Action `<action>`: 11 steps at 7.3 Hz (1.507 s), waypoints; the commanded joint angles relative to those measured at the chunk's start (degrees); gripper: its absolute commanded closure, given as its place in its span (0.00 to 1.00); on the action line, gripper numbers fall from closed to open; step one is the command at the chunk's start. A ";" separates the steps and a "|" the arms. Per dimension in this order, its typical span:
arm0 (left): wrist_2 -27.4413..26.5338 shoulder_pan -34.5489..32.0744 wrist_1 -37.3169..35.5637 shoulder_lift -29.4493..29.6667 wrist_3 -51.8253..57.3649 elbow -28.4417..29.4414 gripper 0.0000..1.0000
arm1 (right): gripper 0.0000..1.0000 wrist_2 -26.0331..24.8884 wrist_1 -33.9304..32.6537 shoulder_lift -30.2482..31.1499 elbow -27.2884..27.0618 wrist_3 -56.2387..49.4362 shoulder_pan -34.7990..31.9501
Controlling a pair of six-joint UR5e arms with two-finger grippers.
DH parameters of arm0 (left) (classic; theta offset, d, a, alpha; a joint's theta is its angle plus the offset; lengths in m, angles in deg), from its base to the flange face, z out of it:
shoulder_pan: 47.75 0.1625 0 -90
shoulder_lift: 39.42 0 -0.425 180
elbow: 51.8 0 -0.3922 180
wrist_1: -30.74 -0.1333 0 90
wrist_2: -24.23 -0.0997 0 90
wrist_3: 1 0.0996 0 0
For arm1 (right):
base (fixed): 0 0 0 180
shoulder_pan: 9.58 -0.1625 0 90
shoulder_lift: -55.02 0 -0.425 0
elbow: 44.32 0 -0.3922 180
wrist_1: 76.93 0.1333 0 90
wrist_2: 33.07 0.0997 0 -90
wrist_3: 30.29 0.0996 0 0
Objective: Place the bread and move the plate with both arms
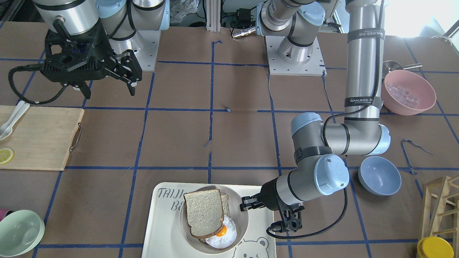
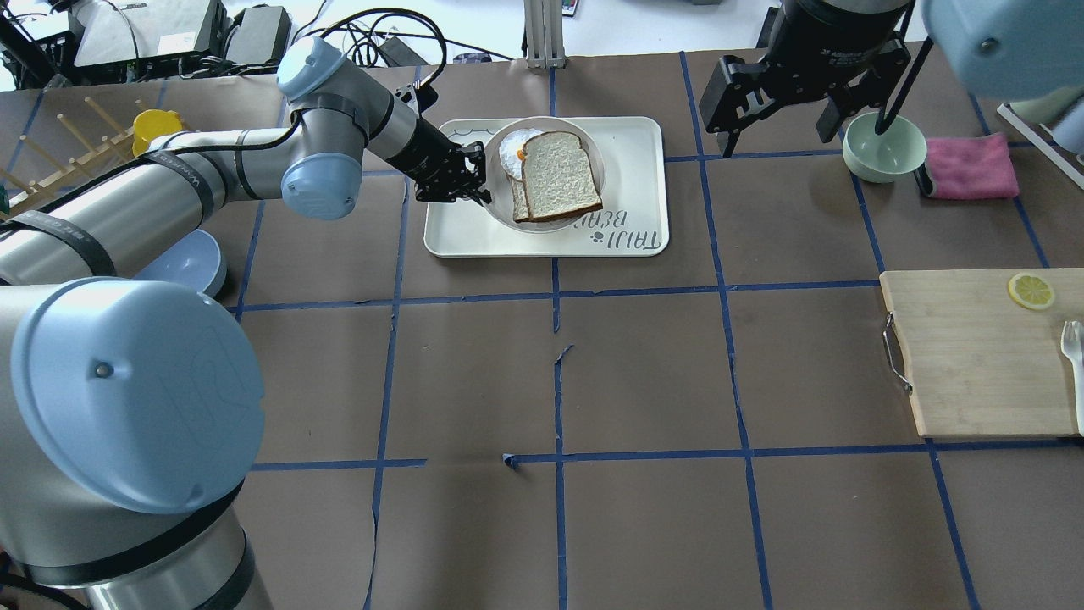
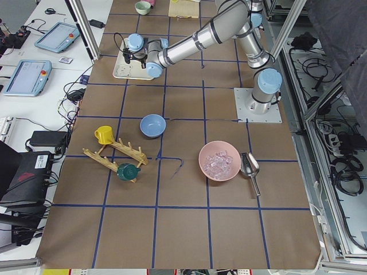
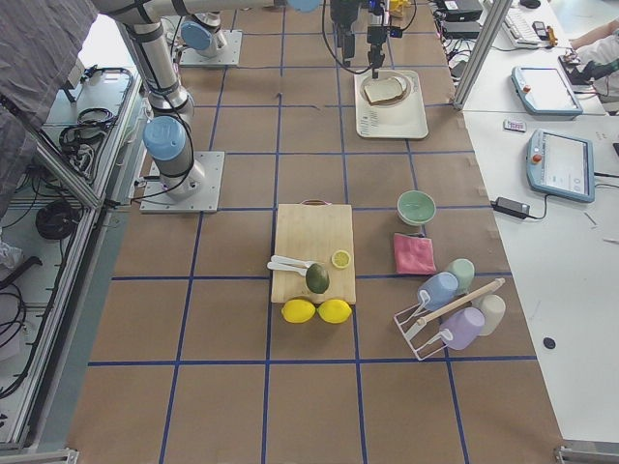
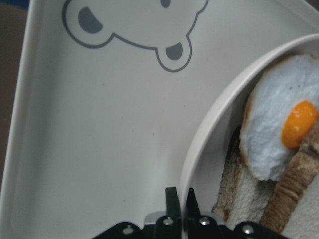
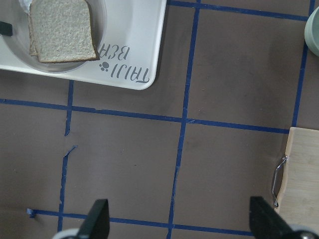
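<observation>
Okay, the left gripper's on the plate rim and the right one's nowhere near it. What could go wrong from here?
1. The left gripper pinches the plate at one edge only, with the right gripper open and far off; lifting could tip it.
2. The bread lies askew on a fried egg and may slide off.
3. Dragging could catch the tray at its raised rim.

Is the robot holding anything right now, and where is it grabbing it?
The left gripper pinches the plate by its rim. The right gripper is open, holding nothing.
</observation>
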 commanded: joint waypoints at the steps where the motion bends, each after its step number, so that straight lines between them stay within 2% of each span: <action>1: -1.10 -0.04 0.17 2.10 -1.73 1.85 1.00 | 0.00 0.00 -0.13 0.00 0.00 -0.01 0.01; 3: -1.55 -0.04 0.27 2.99 -3.59 2.21 1.00 | 0.00 0.00 -0.21 0.00 0.00 -0.01 0.10; 4: -1.64 -0.04 0.35 2.90 -3.16 2.82 0.51 | 0.00 -0.09 -0.13 0.00 0.00 0.08 0.10; 5: -4.25 -0.04 1.57 1.51 -2.63 3.43 0.02 | 0.00 -0.09 -0.13 0.00 0.00 -0.01 0.10; 6: -7.50 -0.56 2.71 -0.07 -2.54 3.53 0.02 | 0.00 -0.09 -0.13 0.00 0.00 -0.01 0.10; 7: -7.70 -0.82 6.12 -2.61 -2.54 3.53 0.01 | 0.00 -0.09 -0.21 0.00 0.00 -0.01 0.10; 8: -8.49 -0.83 12.50 -7.08 -1.49 3.70 0.01 | 0.00 -0.09 -0.13 0.00 0.00 -0.01 0.10; 9: -13.19 -0.74 18.49 -12.69 -1.22 3.88 0.01 | 0.00 -0.09 -0.21 0.00 0.00 -0.01 0.10; 10: -14.11 -0.65 23.59 -18.14 -1.31 3.62 0.00 | 0.00 -0.09 -0.13 0.00 0.00 -0.01 0.10; 11: -17.86 -0.65 29.39 -22.98 -1.22 3.61 0.00 | 0.00 -0.09 -0.21 0.00 0.00 -0.10 0.10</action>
